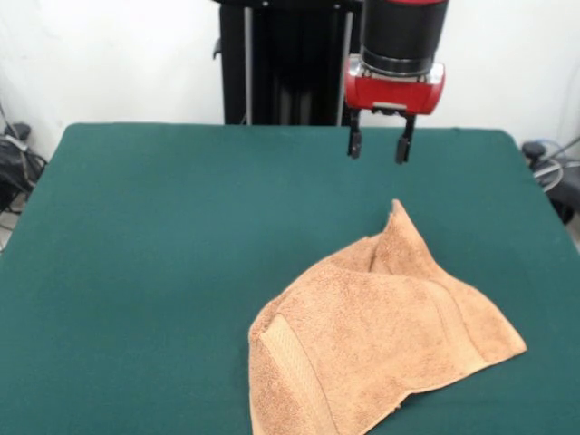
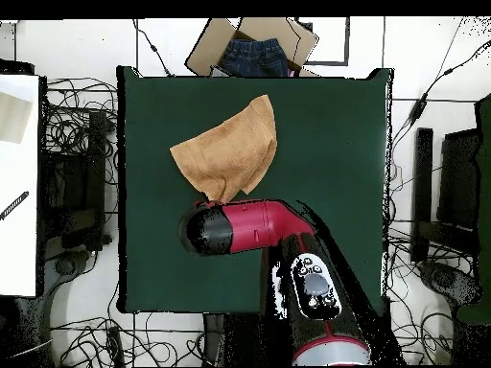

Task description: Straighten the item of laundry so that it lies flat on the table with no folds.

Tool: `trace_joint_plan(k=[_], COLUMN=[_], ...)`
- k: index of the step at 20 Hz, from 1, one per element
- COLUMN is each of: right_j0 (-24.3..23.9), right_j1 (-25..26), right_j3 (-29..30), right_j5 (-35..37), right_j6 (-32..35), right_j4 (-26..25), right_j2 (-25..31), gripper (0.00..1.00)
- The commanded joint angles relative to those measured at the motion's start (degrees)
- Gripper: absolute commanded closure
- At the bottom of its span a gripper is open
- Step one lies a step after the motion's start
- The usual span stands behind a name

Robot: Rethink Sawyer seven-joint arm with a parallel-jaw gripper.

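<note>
The item of laundry (image 1: 385, 349) (image 2: 228, 149), an orange-tan towel with a woven band, lies rumpled and folded over itself on the green table (image 1: 163, 254) (image 2: 336, 144). One corner of it stands up in a peak at its far edge. My gripper (image 1: 379, 145) hangs in the air just above and behind that peak, open, with nothing between its two dark fingers. In the overhead view the arm's red and black wrist (image 2: 225, 228) covers the gripper, next to the towel's pointed corner.
A cardboard box (image 2: 251, 46) with dark blue cloth in it sits beyond the table's edge in the overhead view. Cables lie on the floor all around the table. A white surface (image 2: 17, 182) stands at the left.
</note>
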Motion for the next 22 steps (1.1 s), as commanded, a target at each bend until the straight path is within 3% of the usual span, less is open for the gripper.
trace_joint_plan(k=[1,22], right_j0=[0.9,5.8], right_j1=[2.8,11.0], right_j3=[3.1,-0.4], right_j5=[-4.6,-12.7], right_j6=[2.4,4.5], right_j4=[-1.1,-3.8], right_j2=[3.6,-1.6], gripper=[0.0,0.0])
